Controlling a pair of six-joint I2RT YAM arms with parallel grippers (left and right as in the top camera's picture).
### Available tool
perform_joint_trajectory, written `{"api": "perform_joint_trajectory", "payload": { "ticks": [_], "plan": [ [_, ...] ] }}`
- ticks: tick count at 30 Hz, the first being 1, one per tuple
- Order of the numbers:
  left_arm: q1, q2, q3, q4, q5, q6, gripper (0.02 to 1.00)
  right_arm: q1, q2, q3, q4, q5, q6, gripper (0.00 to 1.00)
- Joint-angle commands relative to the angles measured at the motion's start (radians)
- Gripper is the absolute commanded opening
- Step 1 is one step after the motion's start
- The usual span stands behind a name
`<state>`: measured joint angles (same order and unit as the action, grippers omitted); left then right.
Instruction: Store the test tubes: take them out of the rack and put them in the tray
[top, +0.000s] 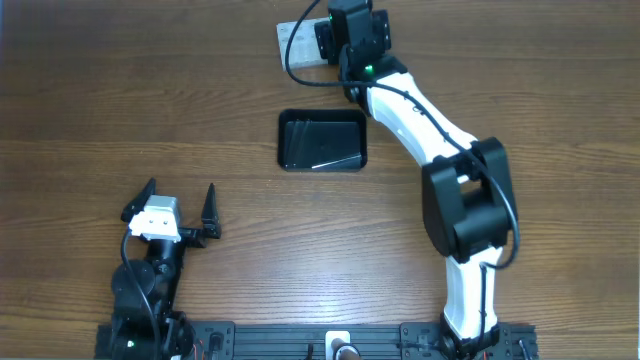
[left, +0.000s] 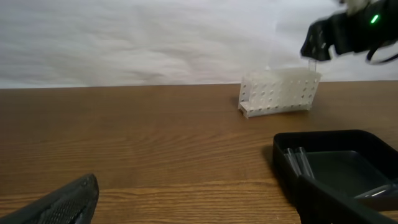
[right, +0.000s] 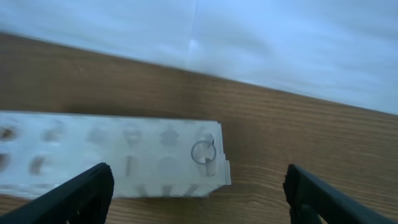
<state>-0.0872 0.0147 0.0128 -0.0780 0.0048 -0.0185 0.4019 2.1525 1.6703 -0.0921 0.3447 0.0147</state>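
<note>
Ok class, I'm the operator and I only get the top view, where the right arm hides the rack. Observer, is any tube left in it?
Observer: Yes. The right wrist view shows one tube standing in a hole at the end of the rack. The other holes look empty, though they are blurred.
Operator: Is the right tool ready to take it?
Observer: The right tool is open above the rack, with a finger on either side of that tube.
Operator: And the tray?
Observer: In the left wrist view, two tubes lie side by side against one wall of the tray.
</note>
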Motion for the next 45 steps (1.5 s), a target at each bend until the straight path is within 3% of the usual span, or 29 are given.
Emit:
{"api": "perform_joint_trajectory", "payload": {
  "ticks": [1, 17, 27, 38, 45],
  "plan": [
    [0.005, -0.008, -0.007, 0.002, 0.013, 0.011, 1.000, -0.010, 0.048, 0.004, 0.047, 0.038, -0.024, 0.897],
    [0.005, -0.008, -0.007, 0.002, 0.013, 0.011, 1.000, -0.040, 0.093, 0.004, 0.124, 0.037, 0.037, 0.875],
    [0.005, -0.008, -0.007, 0.002, 0.013, 0.011, 1.000, -0.051, 0.128, 0.004, 0.207, -0.008, 0.037, 0.827],
    [0.005, -0.008, -0.007, 0.002, 0.013, 0.011, 1.000, -0.057, 0.137, 0.004, 0.212, -0.014, 0.037, 0.676],
    [0.005, -0.008, -0.007, 0.002, 0.013, 0.011, 1.000, -0.057, 0.141, 0.004, 0.209, -0.015, 0.037, 0.503]
  ]
}}
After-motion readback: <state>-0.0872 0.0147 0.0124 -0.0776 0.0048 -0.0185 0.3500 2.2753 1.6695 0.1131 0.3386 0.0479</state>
